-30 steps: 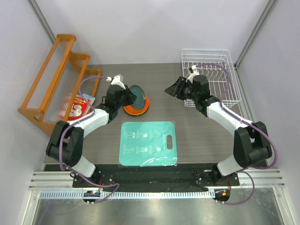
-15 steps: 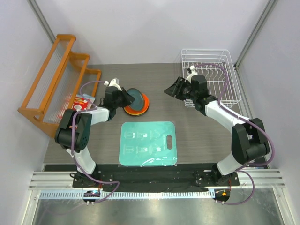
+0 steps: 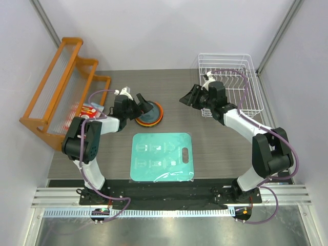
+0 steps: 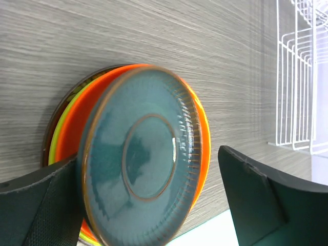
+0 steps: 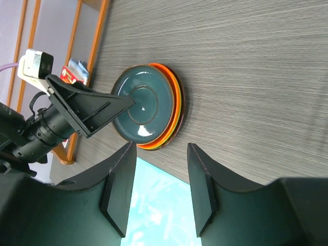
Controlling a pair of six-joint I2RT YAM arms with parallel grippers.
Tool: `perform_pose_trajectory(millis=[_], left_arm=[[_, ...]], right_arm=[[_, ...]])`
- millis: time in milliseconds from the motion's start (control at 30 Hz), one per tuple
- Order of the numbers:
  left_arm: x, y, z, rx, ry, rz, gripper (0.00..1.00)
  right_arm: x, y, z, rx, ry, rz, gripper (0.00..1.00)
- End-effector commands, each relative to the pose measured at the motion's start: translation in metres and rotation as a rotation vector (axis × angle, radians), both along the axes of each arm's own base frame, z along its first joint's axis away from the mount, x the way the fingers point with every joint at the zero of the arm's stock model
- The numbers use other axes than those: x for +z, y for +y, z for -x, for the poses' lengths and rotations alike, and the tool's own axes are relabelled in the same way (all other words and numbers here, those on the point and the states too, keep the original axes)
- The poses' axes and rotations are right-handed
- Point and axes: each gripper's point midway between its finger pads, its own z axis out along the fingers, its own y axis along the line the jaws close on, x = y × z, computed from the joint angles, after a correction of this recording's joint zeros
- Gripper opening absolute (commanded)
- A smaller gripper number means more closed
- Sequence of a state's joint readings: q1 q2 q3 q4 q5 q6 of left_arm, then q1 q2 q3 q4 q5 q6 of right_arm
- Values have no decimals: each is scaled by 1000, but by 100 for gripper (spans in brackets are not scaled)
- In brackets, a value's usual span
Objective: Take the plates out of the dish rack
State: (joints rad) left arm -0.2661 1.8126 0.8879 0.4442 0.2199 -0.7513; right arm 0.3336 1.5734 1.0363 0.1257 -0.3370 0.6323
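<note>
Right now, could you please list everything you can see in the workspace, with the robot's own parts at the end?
blue-teal plate: 1, blue-teal, tilted on top of the plate stack, left of the table's middle
orange plate: 1, orange, in the stack beneath it
lime green plate: 1, lime green, under the orange one
bottom plate: 1, dark edge only showing
dish rack: 1, white wire, far right, no plates in it
wooden rack: 1, orange, far left
mat: 1, teal, near middle
packet: 1, red, beside the wooden rack
table: 1, grey wood grain
left gripper: black, open, at the stack
right gripper: black, open, empty, beside the dish rack
</note>
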Motion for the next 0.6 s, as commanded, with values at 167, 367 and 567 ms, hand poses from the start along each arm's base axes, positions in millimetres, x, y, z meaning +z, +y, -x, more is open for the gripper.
perform_pose_trajectory(millis=[167, 367, 567], left_arm=[[57, 21, 2, 19, -91, -139, 99], [91, 37, 11, 50, -127, -219, 100], [127, 48, 22, 53, -168, -278, 100]], right_arm=[[34, -30, -12, -85, -131, 166, 51], [36, -54, -6, -149, -133, 272, 52], [42, -73, -1, -196, -158, 354, 55]])
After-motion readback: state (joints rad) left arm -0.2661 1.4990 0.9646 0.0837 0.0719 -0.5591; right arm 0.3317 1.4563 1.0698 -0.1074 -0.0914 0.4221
